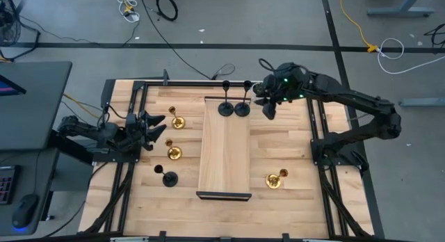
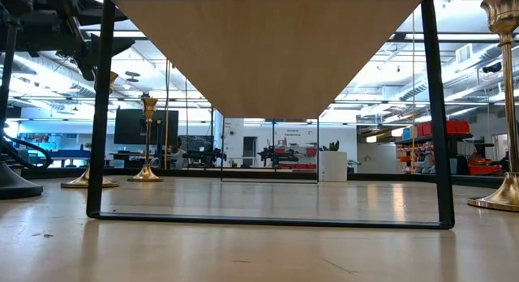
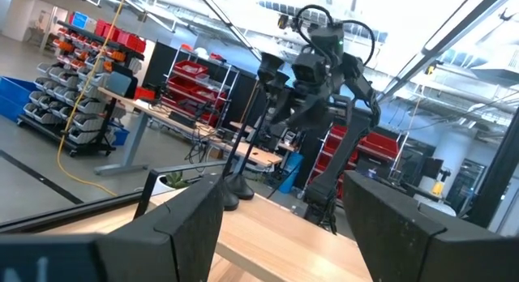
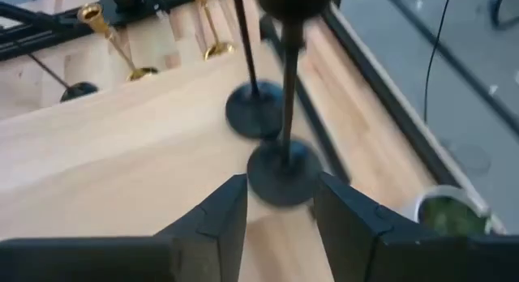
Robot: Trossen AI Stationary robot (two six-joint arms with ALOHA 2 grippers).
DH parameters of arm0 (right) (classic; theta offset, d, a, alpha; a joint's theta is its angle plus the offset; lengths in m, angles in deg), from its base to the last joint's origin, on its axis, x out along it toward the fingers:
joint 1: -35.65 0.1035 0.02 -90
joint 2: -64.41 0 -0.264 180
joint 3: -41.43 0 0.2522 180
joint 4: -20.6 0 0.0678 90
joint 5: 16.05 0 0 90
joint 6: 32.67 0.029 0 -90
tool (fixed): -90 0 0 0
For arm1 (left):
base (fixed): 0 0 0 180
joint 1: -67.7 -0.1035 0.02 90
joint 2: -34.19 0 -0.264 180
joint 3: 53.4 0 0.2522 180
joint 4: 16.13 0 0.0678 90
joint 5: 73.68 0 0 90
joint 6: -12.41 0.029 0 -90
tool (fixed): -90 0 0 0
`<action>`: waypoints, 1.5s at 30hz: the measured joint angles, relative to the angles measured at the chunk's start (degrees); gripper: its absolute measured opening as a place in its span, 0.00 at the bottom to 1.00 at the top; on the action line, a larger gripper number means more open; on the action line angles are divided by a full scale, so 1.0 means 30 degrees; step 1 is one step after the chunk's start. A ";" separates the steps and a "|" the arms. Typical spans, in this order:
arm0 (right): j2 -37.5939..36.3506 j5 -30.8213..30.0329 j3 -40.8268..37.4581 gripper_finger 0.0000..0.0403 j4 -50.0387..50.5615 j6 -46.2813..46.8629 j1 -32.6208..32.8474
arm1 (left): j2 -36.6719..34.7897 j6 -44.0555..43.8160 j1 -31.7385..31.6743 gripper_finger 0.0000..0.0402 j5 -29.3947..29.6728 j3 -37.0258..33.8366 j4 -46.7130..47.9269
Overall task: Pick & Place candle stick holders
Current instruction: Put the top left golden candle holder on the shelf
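Observation:
Two matte black candle stick holders (image 1: 226, 106) (image 1: 242, 107) stand upright on their round bases at the far end of a raised wooden board (image 1: 224, 155). My right gripper (image 1: 267, 108) is open just right of the second one. In the right wrist view its base (image 4: 284, 170) lies just ahead of the open fingers (image 4: 280, 213), and I see no touch. My left gripper (image 1: 157, 128) is open and empty at the table's left. Two brass-gold holders (image 1: 178, 122) (image 1: 173, 153) and a black one (image 1: 169, 178) stand near it. A third gold holder (image 1: 274, 180) stands right of the board.
The board rests on a black frame (image 2: 101, 112) above the table top. A black rail frame (image 1: 181, 82) runs round the table. A small white pot with a green plant (image 4: 446, 213) stands near the right gripper. Bare wood (image 1: 285, 141) lies right of the board.

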 joint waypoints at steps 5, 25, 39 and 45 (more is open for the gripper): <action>-0.1196 0.0867 0.0000 0.35 0.2012 0.0754 0.0748 | 0.0000 0.0000 -0.0002 0.63 0.0000 0.0000 0.0037; -0.2738 0.1166 0.0007 0.35 0.2294 0.0983 0.5481 | 0.0007 0.3301 0.0003 0.63 0.4580 0.2979 0.8434; -0.2738 0.0080 0.0007 0.35 0.2301 0.0057 0.5801 | 0.0607 0.0753 -0.0258 0.63 0.7426 0.2838 1.1483; -0.2738 0.0079 0.0007 0.35 0.2308 -0.0135 0.5801 | 0.1843 -0.0205 -0.0865 0.63 0.8150 0.2195 1.1550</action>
